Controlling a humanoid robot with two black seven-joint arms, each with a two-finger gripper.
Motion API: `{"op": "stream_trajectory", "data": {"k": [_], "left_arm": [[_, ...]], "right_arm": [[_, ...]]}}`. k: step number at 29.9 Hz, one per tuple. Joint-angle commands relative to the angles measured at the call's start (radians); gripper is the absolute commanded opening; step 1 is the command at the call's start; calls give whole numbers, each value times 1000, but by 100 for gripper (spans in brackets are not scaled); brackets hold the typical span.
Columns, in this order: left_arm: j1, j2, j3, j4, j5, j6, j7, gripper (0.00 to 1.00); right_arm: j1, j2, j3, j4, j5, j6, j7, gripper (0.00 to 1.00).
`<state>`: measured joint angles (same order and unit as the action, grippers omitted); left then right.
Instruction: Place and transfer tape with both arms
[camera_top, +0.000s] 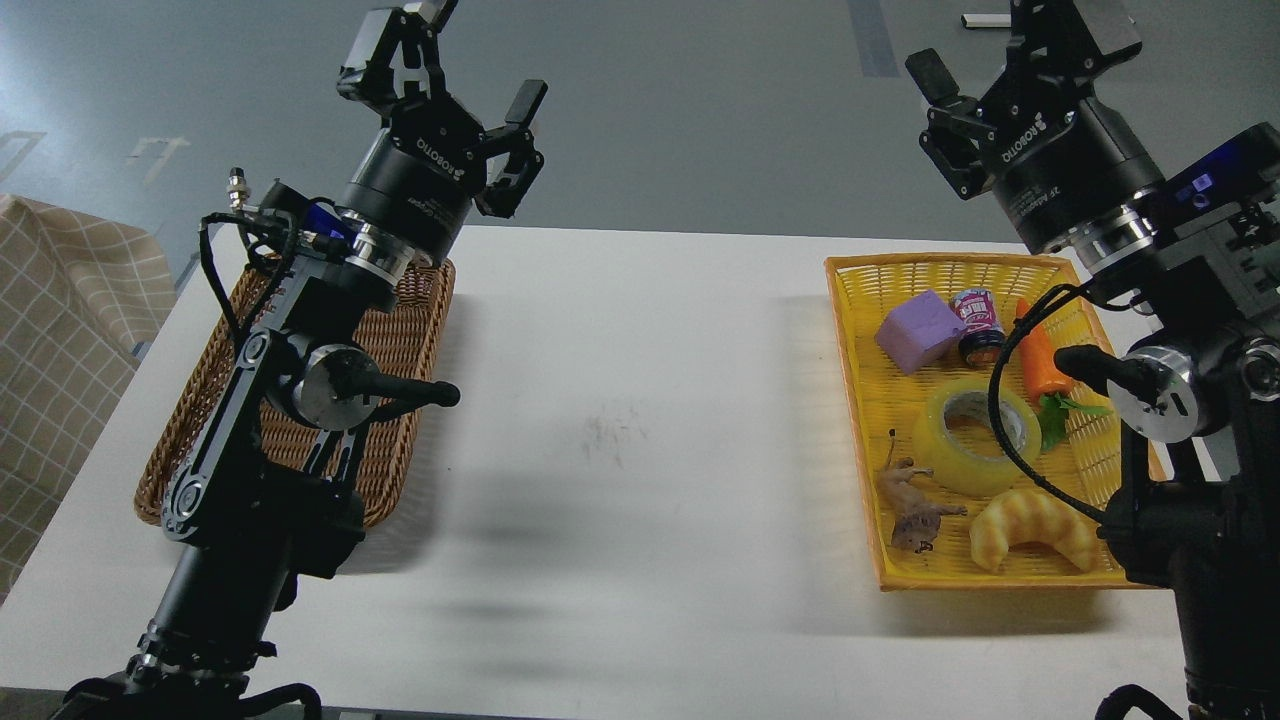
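Observation:
The tape (972, 440), a yellowish translucent roll with a pale core, lies flat in the yellow basket (852, 330) on the right of the table. My right gripper (985, 50) is raised well above the basket's far end, its fingers spread open and holding nothing. On the left, my left gripper (462, 65) is raised above the far end of the brown wicker basket (400, 360), also open and empty. Both grippers are far from the tape. A black cable from the right arm crosses in front of the roll.
The yellow basket also holds a purple block (918, 330), a small can (980, 322), a toy carrot (1042, 360), a toy croissant (1032, 528) and a small animal figure (912, 502). White tabletop (640, 400) lies between the baskets. A checked cloth (60, 330) sits at left.

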<state>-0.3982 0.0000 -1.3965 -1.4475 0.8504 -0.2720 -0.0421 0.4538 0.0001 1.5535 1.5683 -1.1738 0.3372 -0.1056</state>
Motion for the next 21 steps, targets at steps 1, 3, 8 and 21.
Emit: {"op": "stream_trajectory", "data": {"k": [1, 3, 8, 21], "left_arm": [[4, 0, 10, -5, -1, -3, -2, 98], [4, 0, 14, -5, -2, 4, -5, 98], [4, 0, 7, -2, -5, 11, -5, 98], [4, 0, 11, 2, -36, -4, -2, 98]], "right_arm": [[-1, 0, -1, 9, 0, -12, 0, 100], [-7, 0, -1, 10, 0, -12, 0, 100], [-11, 0, -1, 18, 0, -14, 0, 100], [-7, 0, -3, 16, 2, -14, 0, 100]]}}
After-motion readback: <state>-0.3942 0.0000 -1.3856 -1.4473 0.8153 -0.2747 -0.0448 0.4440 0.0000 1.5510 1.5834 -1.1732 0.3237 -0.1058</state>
